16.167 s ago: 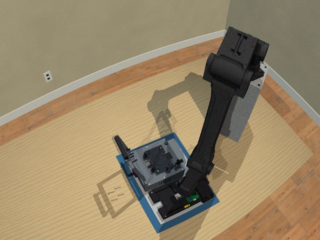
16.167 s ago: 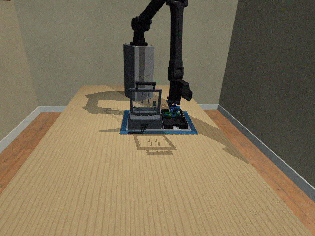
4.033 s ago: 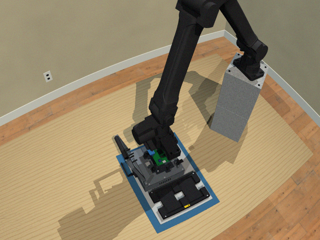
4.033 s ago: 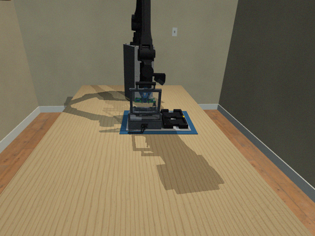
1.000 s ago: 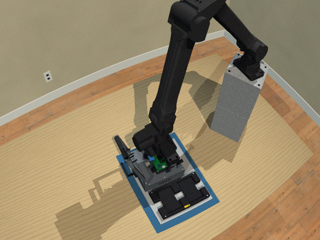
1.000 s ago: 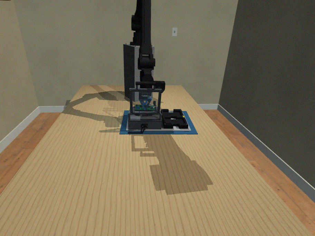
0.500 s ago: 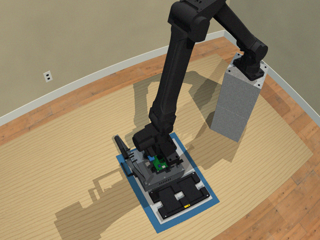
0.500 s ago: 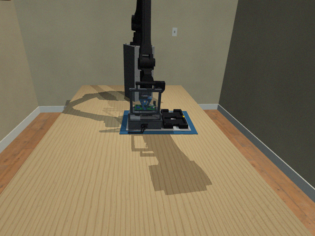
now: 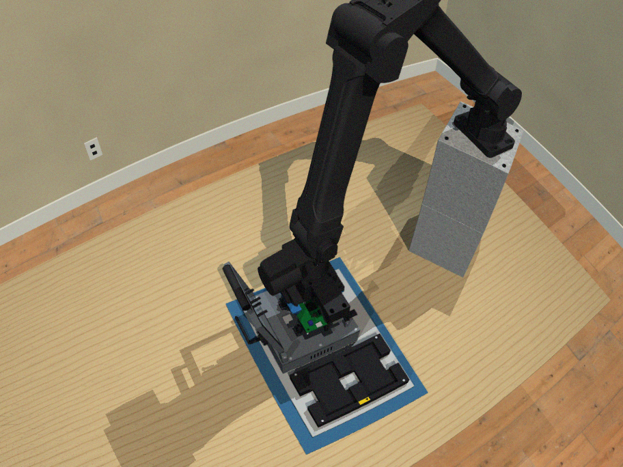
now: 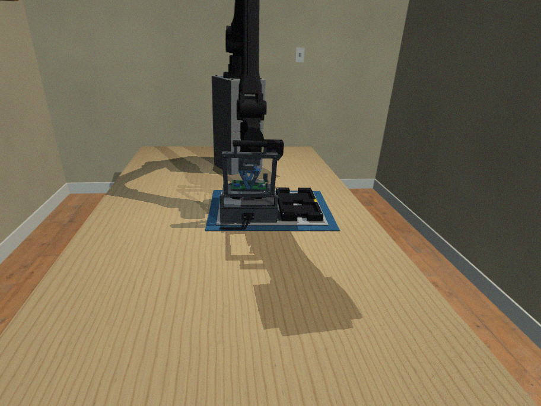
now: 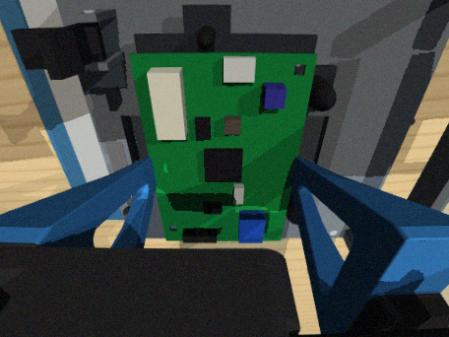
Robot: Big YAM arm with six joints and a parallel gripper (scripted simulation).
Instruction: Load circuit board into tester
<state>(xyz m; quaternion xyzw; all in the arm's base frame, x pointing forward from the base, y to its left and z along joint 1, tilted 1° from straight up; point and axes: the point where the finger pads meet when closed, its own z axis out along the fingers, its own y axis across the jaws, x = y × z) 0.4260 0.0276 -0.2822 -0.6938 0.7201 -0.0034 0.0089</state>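
The green circuit board (image 9: pixel 304 315) (image 10: pixel 261 187) (image 11: pixel 256 118) is face up over the tester's pin plate. My gripper (image 10: pixel 250 187) (image 11: pixel 223 167) is shut on its long edges near the middle. The white connector (image 11: pixel 168 104) is at the end by the lone post (image 11: pixel 206 36), on the hook's side. Hinge-side posts (image 11: pixel 323 96) (image 11: pixel 293 209) stand beside the other long edge. Whether the pins are through the holes, or the board lies flat, I cannot tell. The tester (image 9: pixel 326 347) (image 10: pixel 231 215) has its lid (image 10: pixel 224 174) raised. The latch hook (image 11: pixel 100 39) stands opposite the hinge.
The black tray (image 9: pixel 326 386) (image 10: pixel 286 209) beside the tester has two empty pockets. The lid's handle bar (image 9: pixel 235 286) (image 10: pixel 248 143) stands high on the hinge side, near my wrist. Both units stand on a blue-edged mat (image 9: pixel 305 446) (image 10: pixel 331 225).
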